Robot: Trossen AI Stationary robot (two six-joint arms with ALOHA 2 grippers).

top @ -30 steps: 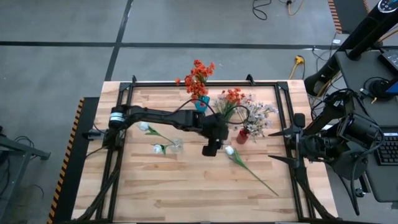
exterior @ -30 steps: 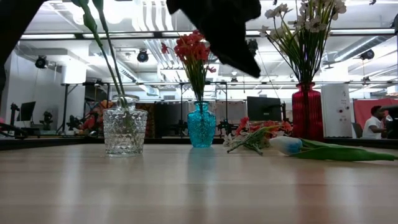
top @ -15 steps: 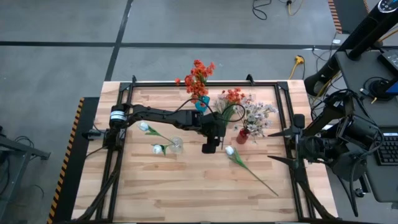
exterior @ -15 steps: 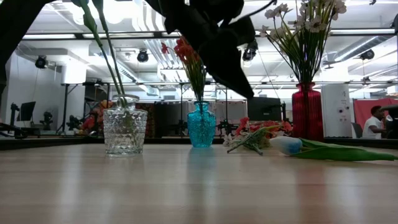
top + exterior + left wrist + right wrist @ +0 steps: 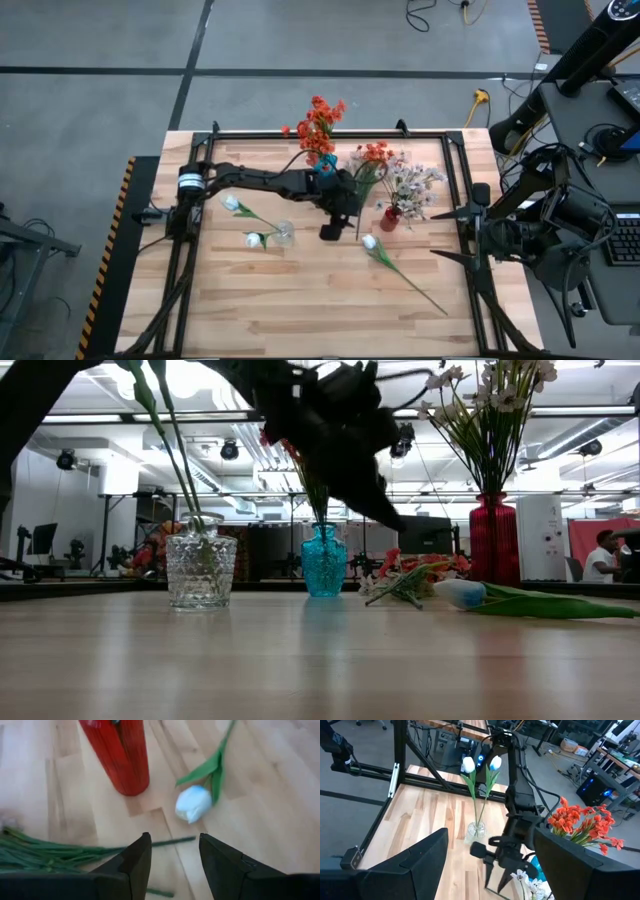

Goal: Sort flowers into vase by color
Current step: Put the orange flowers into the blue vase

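- The wooden tabletop [image 5: 300,300] carries three vases and several loose artificial flowers inside a black frame.
- The left arm [image 5: 250,182] reaches across the tabletop from the left side; its left gripper [image 5: 333,228] hangs just beside the red vase, with nothing between its fingers [image 5: 135,865], which stand parted over a bare green stem end.
- The right gripper [image 5: 452,232] waits at the right edge of the tabletop, fingers wide apart and empty.
- The red vase [image 5: 390,217] holds a bunch of pale pink-white small blossoms [image 5: 418,183] on thin green stems.
- The blue vase [image 5: 322,165] holds orange-red blossom clusters [image 5: 318,122] (bright, dense, on long stems).
- The clear glass vase [image 5: 284,234] holds two white tulip buds [image 5: 231,203], their stems leaning out toward the left side.
- A loose orange-red spray [image 5: 374,156] lies between the blue vase and the red vase, its green stems running down toward the left gripper.
- A loose white tulip [image 5: 369,242] lies flat on the tabletop just in front of the red vase, its long green stem and leaves trailing toward the right front corner.
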